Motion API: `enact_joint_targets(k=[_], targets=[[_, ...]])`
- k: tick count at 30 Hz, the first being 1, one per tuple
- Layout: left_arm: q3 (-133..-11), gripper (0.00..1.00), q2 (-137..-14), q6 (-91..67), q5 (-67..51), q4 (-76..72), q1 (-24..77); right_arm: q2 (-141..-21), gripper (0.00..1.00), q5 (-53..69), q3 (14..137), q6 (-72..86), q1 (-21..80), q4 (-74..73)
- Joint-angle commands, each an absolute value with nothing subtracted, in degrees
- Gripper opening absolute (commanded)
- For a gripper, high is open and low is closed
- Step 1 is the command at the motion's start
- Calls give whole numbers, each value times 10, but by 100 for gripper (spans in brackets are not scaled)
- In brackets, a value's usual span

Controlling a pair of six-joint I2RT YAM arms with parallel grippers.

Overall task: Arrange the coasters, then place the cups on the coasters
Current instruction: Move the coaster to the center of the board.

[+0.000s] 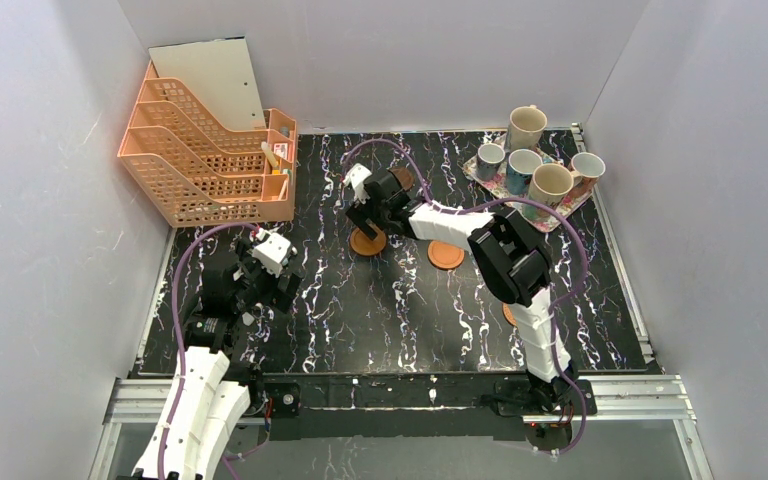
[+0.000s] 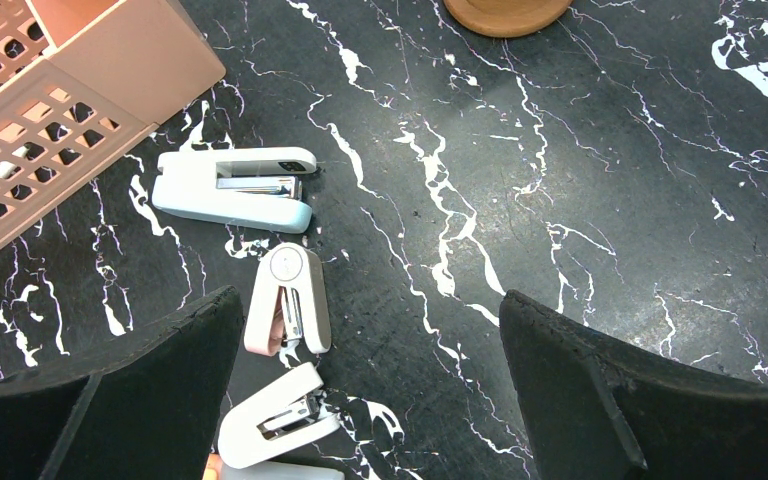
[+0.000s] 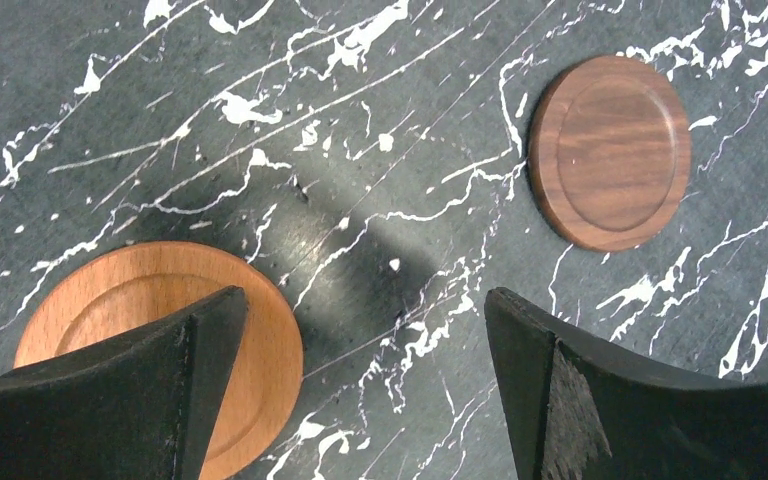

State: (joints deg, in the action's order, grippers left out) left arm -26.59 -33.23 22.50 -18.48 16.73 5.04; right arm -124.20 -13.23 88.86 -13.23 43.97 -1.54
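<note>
Five cups stand on a floral tray (image 1: 480,170) at the back right: two beige cups (image 1: 526,127) (image 1: 550,184), two blue cups (image 1: 490,160) (image 1: 522,167) and a brownish-orange cup (image 1: 587,170). A mid-brown wooden coaster (image 1: 367,241) (image 3: 100,300) lies mid-table, an orange coaster (image 1: 446,255) to its right. A dark coaster (image 3: 610,150) lies further back. Another coaster (image 1: 509,314) peeks from under the right arm. My right gripper (image 1: 362,215) (image 3: 365,300) hangs open just above the table, its left finger (image 3: 130,380) over the mid-brown coaster. My left gripper (image 1: 265,280) (image 2: 370,310) is open and empty at the left.
An orange mesh file rack (image 1: 205,150) (image 2: 50,90) stands at the back left. Three white staplers (image 2: 235,187) (image 2: 290,298) (image 2: 270,425) lie on the marble below the left gripper. White walls close in both sides.
</note>
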Motion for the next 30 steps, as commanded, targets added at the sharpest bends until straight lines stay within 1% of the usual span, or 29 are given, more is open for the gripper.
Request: enact_joint_targets(k=[1, 9, 12, 15, 18, 21, 26, 30], targets=[[-259, 98, -331, 228, -195, 171, 48, -1277, 98, -148, 925, -151, 435, -35], [-259, 98, -327, 228, -192, 171, 48, -1303, 98, -166, 983, -163, 434, -69], [-258, 98, -326, 229, -192, 171, 48, -1295, 98, -159, 1014, -162, 435, -118], [-258, 98, -329, 229, -193, 171, 48, -1260, 98, -134, 1073, -162, 434, -193], [-259, 98, -330, 229, -192, 171, 48, -1190, 98, -103, 1078, -183, 433, -225], [-259, 98, -327, 228, -192, 172, 48, -1103, 98, -91, 1018, -210, 429, -228], [-258, 98, -323, 228, -194, 171, 48, -964, 98, -94, 813, -264, 415, -155], [-270, 98, -332, 245, -179, 188, 48, -890, 98, -44, 700, -290, 371, -137]])
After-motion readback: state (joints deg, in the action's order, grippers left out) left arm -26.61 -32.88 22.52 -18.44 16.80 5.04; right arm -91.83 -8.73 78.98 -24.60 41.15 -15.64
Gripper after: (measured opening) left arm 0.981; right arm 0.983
